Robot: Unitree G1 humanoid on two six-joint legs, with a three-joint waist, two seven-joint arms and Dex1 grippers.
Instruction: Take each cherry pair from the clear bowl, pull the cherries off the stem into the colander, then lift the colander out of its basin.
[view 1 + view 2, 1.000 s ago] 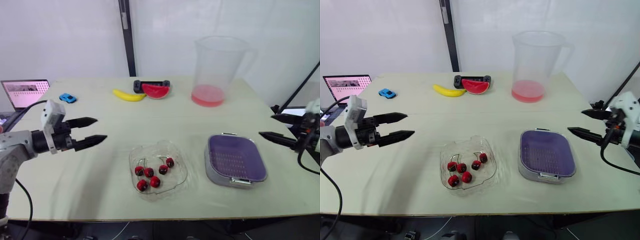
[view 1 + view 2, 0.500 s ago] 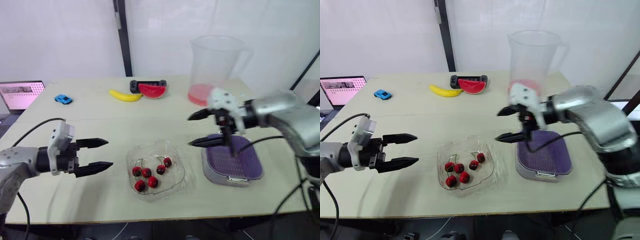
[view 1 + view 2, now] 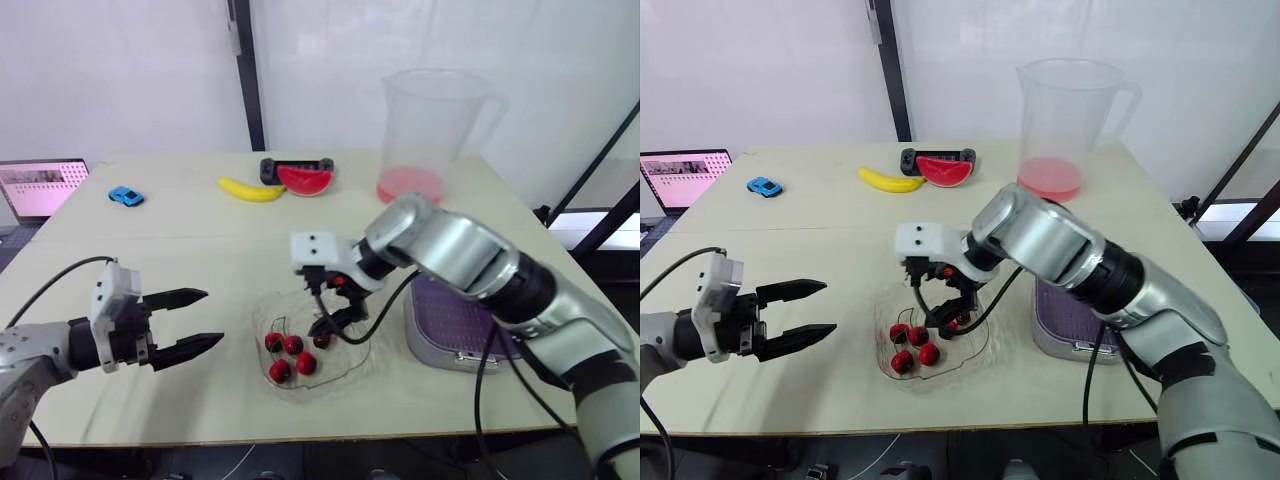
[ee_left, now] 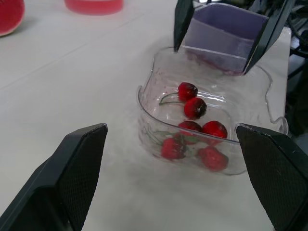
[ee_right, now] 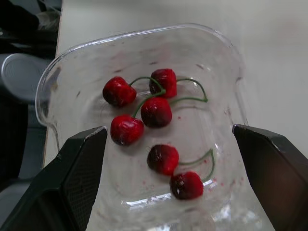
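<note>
reaching over the clear bowl [image 3: 352, 378] from the colander's side, the right gripper [image 3: 324, 304] hangs in the head view with its tips just above the cherries [image 3: 293, 352]. its jaws are spread wide and hold nothing. the purple colander [image 3: 447, 327] sits in its grey basin [image 3: 1065, 350] just beside the bowl on the robot's right, partly behind that arm. the left gripper [image 3: 212, 317] hovers apart from the bowl on its left side, equally wide open and empty, aimed toward it.

from the left wrist, the bowl lies straight ahead between the left fingers [image 4: 77, 166]. six cherries rest in it, the right gripper's black fingers reach over its far rim, and the colander is beyond.

from the right wrist, the cherries lie directly ahead, framed between the right fingers [image 5: 79, 178]. green stems join them in pairs. one pair lies a little apart from the other four, whose stems cross.

the right arm is plainly the nearer one, so the pick looks to be its job. that separate pair seems the cleaner target, taken across its arched stem.
</note>
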